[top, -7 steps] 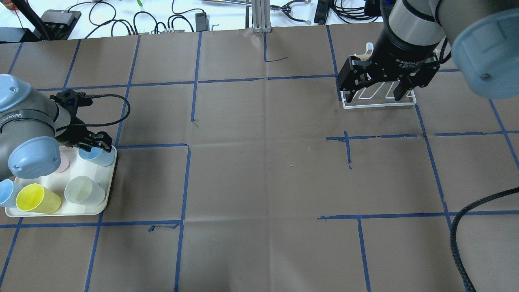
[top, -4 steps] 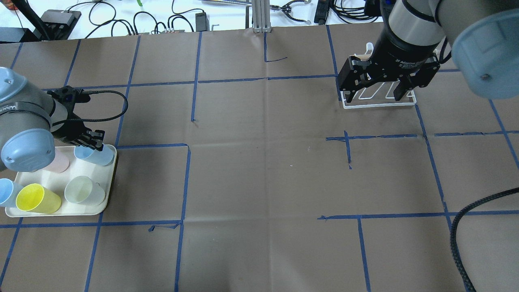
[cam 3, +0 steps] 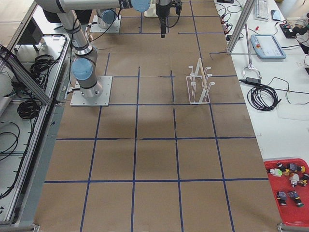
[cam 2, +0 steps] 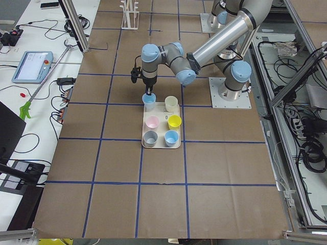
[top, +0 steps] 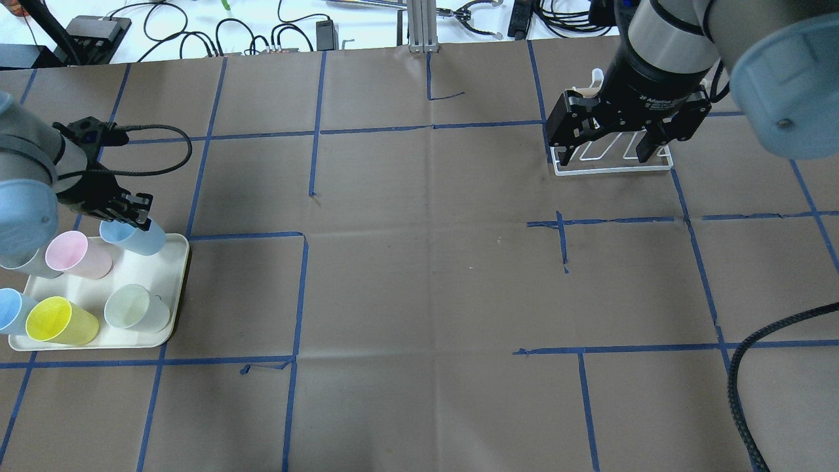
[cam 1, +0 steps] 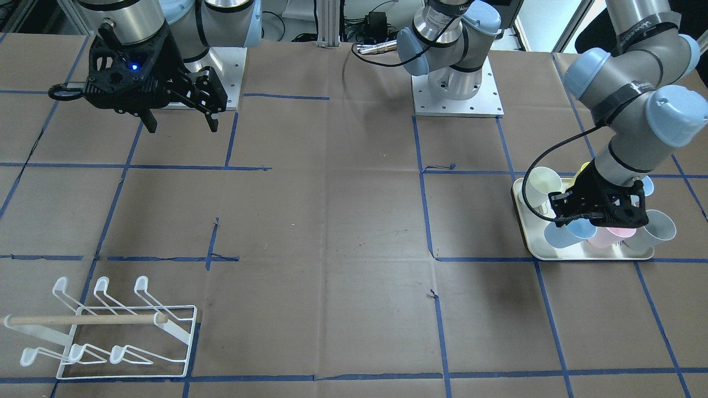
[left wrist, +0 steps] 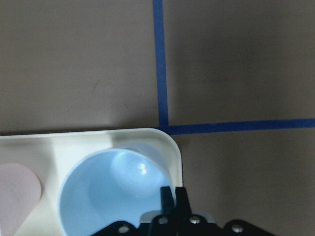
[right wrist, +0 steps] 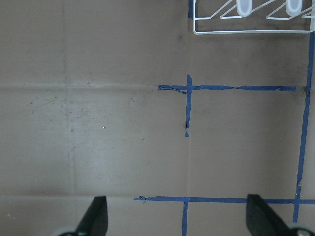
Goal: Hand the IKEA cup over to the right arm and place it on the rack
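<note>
Six plastic cups sat at one cream rounded tray (top: pixel 178 275) on the robot's near left. Nearest were a blue cup (top: pixel 8 311), a yellow cup (top: pixel 58 320) and a pale greenish-white cup (top: pixel 134 308). Behind them were a grey cup (cam 2: pixel 149 137), a pink cup (top: pixel 75 252) and, at the tray's far corner, the light-blue cup (top: pixel 134 237).

The silver left arm (cam 1: pixel 630 94) was folded sharply, its wrist pointing down over that corner. The black left gripper (left wrist: pixel 174 199) had its two straight fingers pinched narrowly on the light-blue cup's wall, one inside the rim and one outside. Whether the cup's base was clear of the tray could not be told.

Farther off on the right, the right arm (top: pixel 662 39) held its wrist downward. The black right gripper (cam 1: pixel 181 127) hung above the table with its linkage fingers spread wide.

Beyond it, well apart, stood one white wire rack (cam 1: pixel 172 330) with six looped prongs and one wooden dowel (cam 1: pixel 83 319).
</note>
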You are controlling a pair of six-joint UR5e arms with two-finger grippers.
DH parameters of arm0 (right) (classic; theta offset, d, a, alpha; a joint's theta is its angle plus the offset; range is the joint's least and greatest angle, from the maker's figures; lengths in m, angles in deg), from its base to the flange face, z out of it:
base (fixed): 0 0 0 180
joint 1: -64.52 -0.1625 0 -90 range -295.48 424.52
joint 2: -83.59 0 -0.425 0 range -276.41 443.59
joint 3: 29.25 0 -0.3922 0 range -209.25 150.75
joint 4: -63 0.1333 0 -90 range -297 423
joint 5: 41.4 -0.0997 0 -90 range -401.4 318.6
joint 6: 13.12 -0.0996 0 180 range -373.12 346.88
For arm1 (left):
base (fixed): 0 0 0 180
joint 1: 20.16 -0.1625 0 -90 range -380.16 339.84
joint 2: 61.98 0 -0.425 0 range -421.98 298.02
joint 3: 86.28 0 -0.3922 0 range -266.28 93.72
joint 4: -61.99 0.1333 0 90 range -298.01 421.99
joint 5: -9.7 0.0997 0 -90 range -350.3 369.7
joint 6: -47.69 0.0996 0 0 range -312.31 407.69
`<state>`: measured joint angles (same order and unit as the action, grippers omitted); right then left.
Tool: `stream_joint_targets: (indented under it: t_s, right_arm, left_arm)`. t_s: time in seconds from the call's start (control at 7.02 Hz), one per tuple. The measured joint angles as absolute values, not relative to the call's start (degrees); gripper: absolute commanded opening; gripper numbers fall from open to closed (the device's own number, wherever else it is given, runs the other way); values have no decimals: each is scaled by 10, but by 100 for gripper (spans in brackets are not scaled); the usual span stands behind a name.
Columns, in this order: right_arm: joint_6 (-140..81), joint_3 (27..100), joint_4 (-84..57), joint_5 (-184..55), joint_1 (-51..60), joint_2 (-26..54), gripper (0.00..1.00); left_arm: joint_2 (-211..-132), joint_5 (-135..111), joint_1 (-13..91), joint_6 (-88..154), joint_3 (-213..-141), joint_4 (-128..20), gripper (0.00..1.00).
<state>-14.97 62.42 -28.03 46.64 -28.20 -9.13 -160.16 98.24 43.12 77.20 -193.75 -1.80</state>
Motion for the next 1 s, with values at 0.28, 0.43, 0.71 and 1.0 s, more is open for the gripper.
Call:
stream_joint_targets:
  t_s: [0.28,0.43,0.71,1.0]
  right_arm:
    - [-151,630,-324,441,-282,-89,99]
    - [-158,646,-381,412,-282,-88,99]
    - [-243,719,-556,355,-282,-88,99]
    - [-381,794,-750,235,-279,-86,99]
  left_arm:
    - [-1598,989,434,757,-1774,-241,0]
    - [-1600,999,440,747,-1720,-303,0]
    - [-1610,1002,457,737,-1693,-306,0]
    - [-1635,959,492,737,-1713,-181,0]
